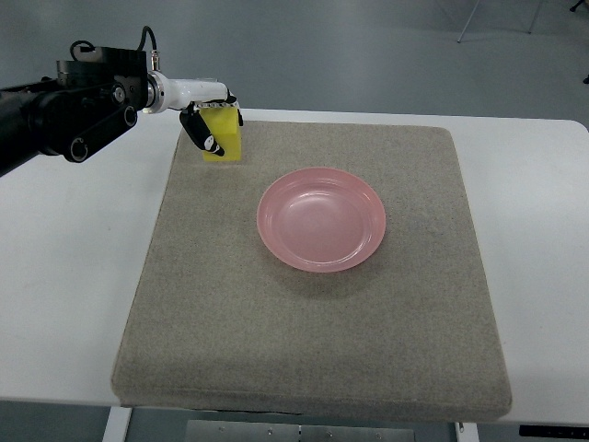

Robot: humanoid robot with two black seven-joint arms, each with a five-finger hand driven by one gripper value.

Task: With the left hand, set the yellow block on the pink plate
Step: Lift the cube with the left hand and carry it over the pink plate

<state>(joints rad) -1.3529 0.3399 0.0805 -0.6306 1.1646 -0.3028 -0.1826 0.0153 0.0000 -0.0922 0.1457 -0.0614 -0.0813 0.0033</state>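
Lighting even, bright and diffuse, from overhead. Soft faint shadow beneath the near rim of the round glossy pink plastic plate (321,219); mild sheen inside its bowl. White bench (64,276) surface near overexposure at both sides. Focus slightly soft throughout; grey floor beyond carries a cool cast.

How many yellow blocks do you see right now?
1. The yellow block is in the left hand, over the far left corner of the grey mat, to the left of and beyond the empty pink plate. Nothing looks hidden.
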